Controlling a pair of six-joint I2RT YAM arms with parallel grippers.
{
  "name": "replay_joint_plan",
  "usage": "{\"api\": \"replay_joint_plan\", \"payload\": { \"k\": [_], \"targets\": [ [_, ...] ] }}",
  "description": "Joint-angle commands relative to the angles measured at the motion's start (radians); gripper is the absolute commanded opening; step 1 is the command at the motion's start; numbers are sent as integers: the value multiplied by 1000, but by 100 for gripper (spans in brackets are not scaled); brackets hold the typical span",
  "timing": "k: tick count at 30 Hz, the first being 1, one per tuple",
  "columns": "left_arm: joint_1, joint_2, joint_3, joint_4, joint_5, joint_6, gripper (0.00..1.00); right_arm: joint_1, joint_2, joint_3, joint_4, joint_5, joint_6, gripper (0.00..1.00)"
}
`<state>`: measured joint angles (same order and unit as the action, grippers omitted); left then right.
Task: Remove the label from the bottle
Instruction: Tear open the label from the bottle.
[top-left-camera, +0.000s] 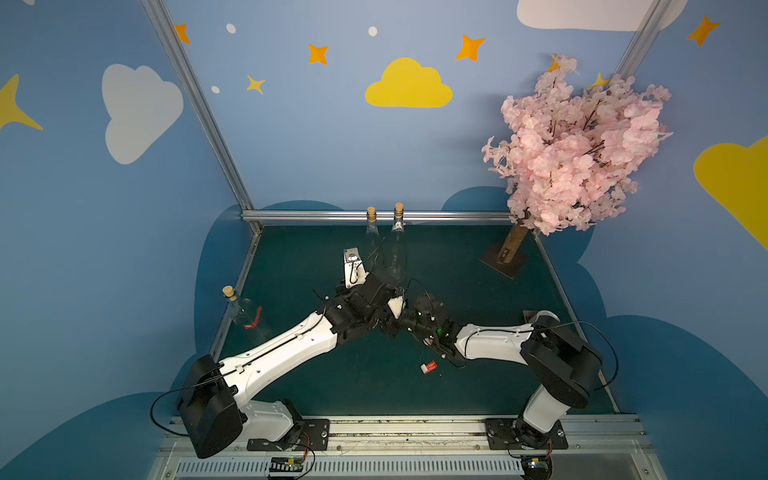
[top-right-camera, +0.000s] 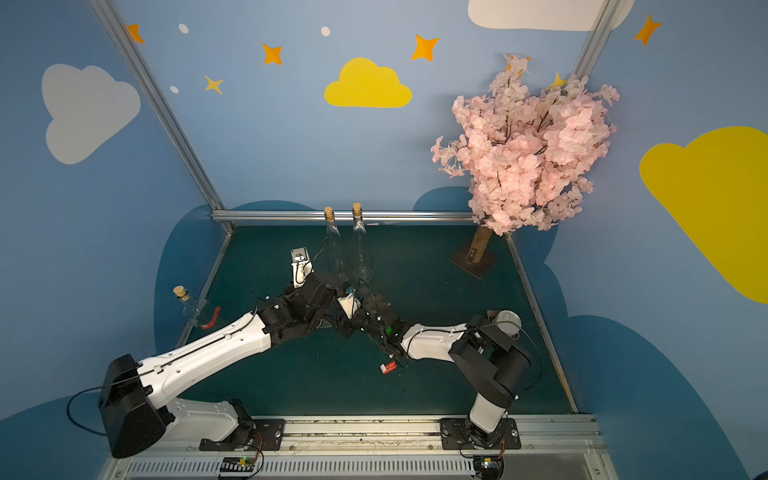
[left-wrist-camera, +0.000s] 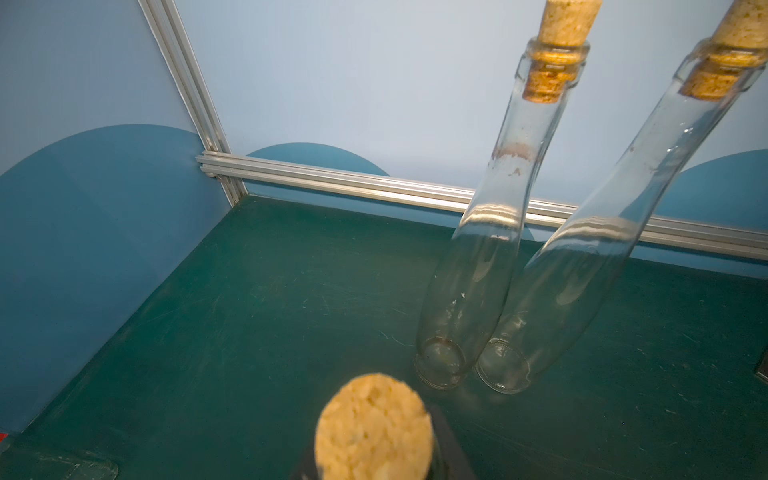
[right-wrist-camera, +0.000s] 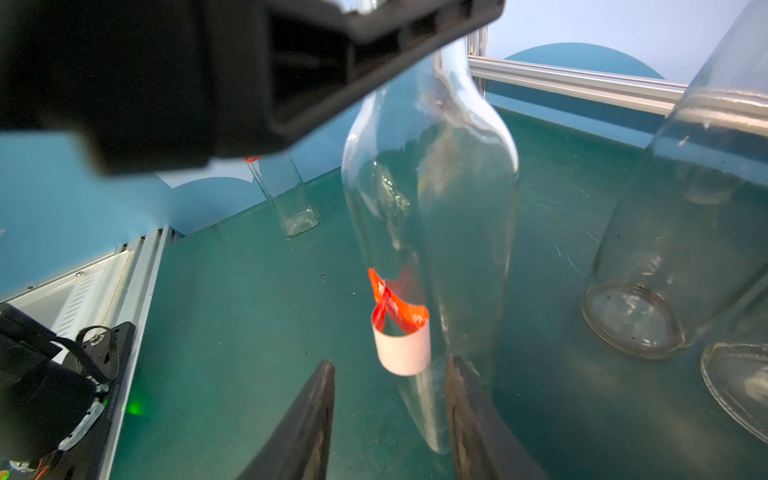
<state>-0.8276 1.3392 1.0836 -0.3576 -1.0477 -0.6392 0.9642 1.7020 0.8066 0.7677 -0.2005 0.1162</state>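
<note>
A clear glass bottle (right-wrist-camera: 432, 199) hangs tilted above the green table, and my left gripper (top-left-camera: 392, 309) is shut on its neck. Its cork (left-wrist-camera: 374, 428) fills the bottom of the left wrist view. A red label (right-wrist-camera: 401, 332) with a white back is peeled into a loose curl and still clings to the bottle's lower side. My right gripper (right-wrist-camera: 390, 365) is open just short of that curl. Nothing is pinched between its fingers (right-wrist-camera: 320, 399), and the other finger lies next to the bottle's base.
A torn red-and-white label scrap (top-left-camera: 429, 368) lies on the table (top-left-camera: 374, 395) by the right arm. Two bare corked bottles (top-left-camera: 372, 237) (top-left-camera: 397, 245) stand at the back. Another bottle with a red label (top-left-camera: 245, 311) stands at the left edge. A pink blossom tree (top-left-camera: 573, 145) fills the back right corner.
</note>
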Motion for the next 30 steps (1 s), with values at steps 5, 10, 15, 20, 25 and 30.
{"api": "replay_joint_plan", "payload": {
  "k": [5,10,15,20,25,30],
  "targets": [
    [-4,-29,-8,56,-28,21,3,5,16,38,56,22,0,39],
    [-3,-34,-16,60,-28,25,3,2,22,-6,173,59,-3,39],
    [-4,-34,-22,72,-28,28,3,3,46,-25,258,70,-4,39],
    [-4,-36,-25,73,-29,30,3,2,58,-11,251,48,-1,38],
    [-4,-38,-27,74,-29,32,3,3,75,-9,258,15,5,39],
    [-3,-41,-30,77,-29,35,3,3,80,-15,265,-3,7,44]
  ]
}}
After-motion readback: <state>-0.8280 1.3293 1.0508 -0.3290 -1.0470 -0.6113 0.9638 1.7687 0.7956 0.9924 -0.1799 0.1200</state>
